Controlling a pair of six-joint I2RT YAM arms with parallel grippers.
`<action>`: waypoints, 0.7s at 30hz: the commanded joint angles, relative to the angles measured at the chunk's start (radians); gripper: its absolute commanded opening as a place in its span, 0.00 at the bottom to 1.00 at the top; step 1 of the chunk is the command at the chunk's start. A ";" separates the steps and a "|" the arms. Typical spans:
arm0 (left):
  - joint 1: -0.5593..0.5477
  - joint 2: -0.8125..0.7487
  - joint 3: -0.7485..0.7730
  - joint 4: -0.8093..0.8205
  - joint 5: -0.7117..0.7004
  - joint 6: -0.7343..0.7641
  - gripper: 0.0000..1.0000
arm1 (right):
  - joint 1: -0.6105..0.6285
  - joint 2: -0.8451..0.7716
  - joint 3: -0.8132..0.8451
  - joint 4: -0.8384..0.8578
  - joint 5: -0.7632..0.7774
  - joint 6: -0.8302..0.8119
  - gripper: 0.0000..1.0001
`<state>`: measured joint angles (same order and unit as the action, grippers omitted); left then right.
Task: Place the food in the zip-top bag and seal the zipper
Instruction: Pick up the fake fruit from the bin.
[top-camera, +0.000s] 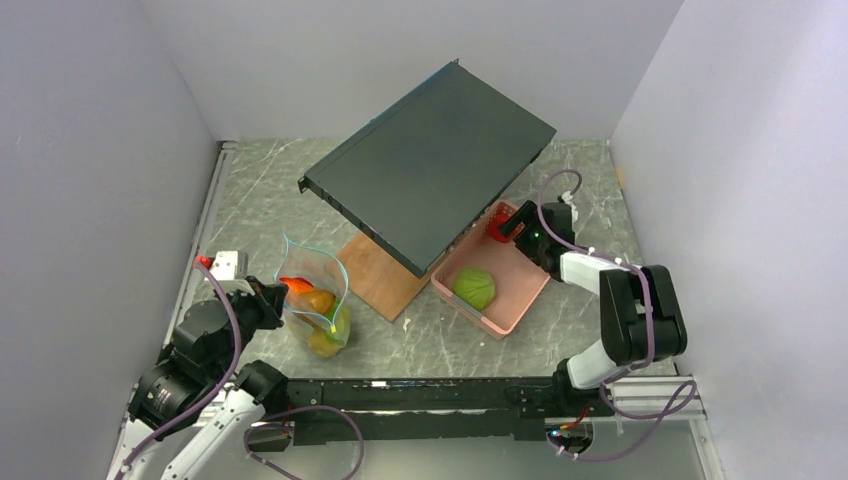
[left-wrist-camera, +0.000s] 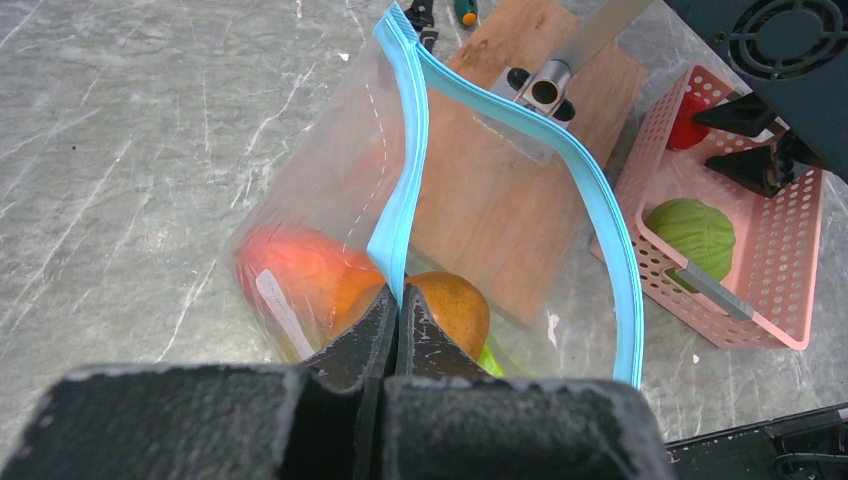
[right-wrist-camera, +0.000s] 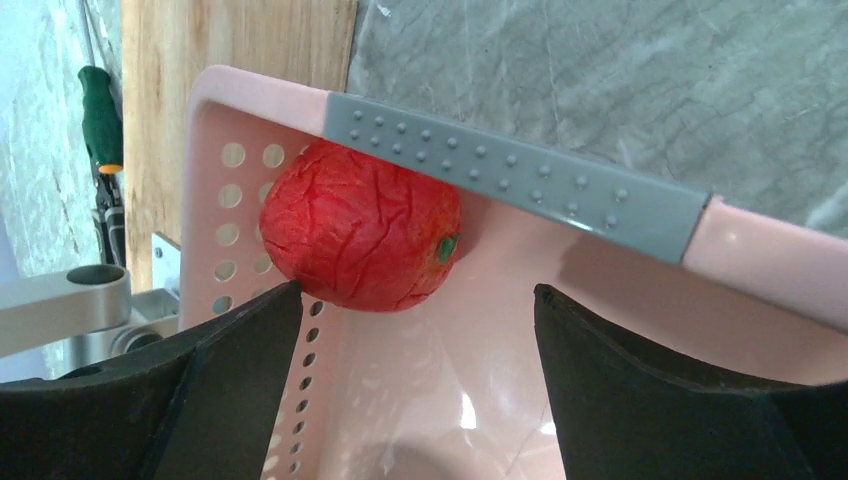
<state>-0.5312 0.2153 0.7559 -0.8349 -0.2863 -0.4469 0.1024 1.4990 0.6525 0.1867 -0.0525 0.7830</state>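
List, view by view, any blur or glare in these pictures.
Top view: evenly lit, sharp, no glare. Left wrist: the claw body is blurred up close, and the food looks hazy through the bag. Right wrist: tomato crisp, a small glare spot on the tray floor.

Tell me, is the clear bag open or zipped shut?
Open. On the zip-top bag, the zipper gapes in a wide loop; the left end effector pinches one side of it.

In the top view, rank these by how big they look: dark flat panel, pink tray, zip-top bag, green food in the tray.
1. dark flat panel, clearly largest
2. pink tray
3. zip-top bag, standing open, seen from above
4. green food
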 joint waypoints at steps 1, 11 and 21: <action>0.004 0.009 0.011 0.031 0.001 0.008 0.00 | 0.006 0.041 -0.009 0.204 0.025 0.043 0.87; 0.004 0.013 0.011 0.034 0.006 0.011 0.00 | 0.020 0.114 -0.064 0.412 0.045 0.074 0.87; 0.004 0.012 0.011 0.035 0.008 0.011 0.00 | 0.022 0.153 -0.097 0.511 0.019 0.078 0.64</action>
<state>-0.5312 0.2157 0.7559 -0.8349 -0.2859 -0.4465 0.1234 1.6451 0.5739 0.6018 -0.0349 0.8680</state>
